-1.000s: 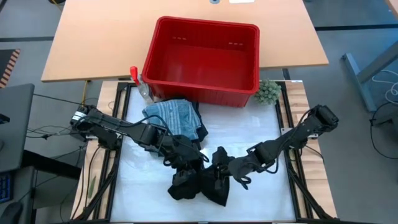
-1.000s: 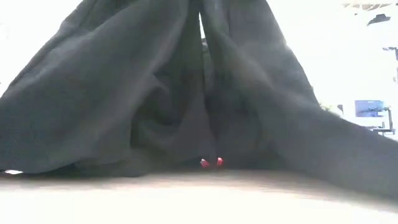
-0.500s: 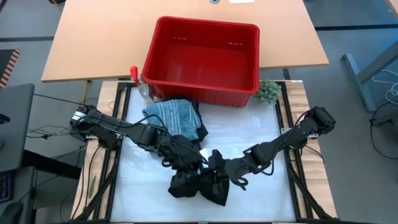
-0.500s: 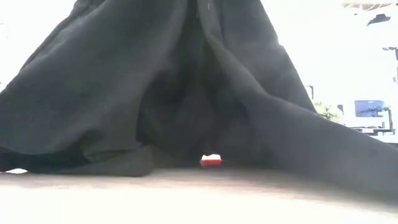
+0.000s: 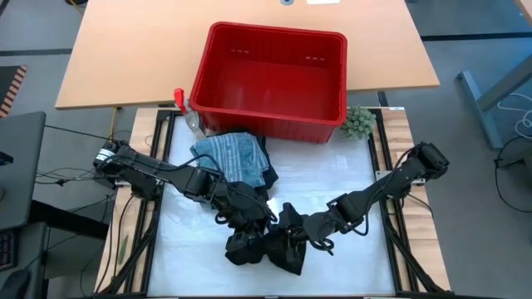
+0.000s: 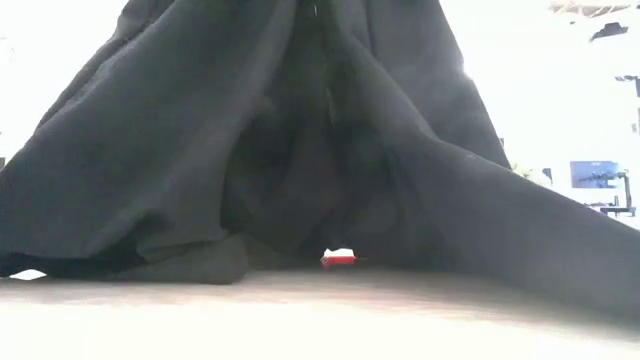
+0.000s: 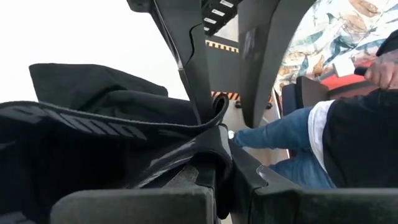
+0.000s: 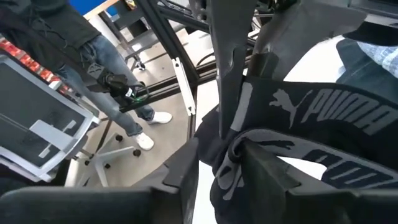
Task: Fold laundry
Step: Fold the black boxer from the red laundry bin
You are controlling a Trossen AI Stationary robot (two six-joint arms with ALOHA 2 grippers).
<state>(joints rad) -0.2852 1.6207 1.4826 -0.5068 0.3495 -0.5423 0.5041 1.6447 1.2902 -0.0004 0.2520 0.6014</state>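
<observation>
White padding covers the work table (image 5: 349,178), with a red plastic basket (image 5: 270,79) at its far edge and a folded grey-blue striped garment (image 5: 233,154) just in front of it. Near the front edge, at the middle, hangs the black garment (image 5: 266,247), held at about the same height as a second ago. The left gripper (image 5: 246,218) stays clamped on the garment's waistband, fingers fully closed on the fabric. The right gripper (image 5: 298,231) has stayed beside it and its fingers have begun parting, though cloth sits between them yet. That suggests the garment is being held up while the right gripper shifts its grip, with smoothing to follow.
</observation>
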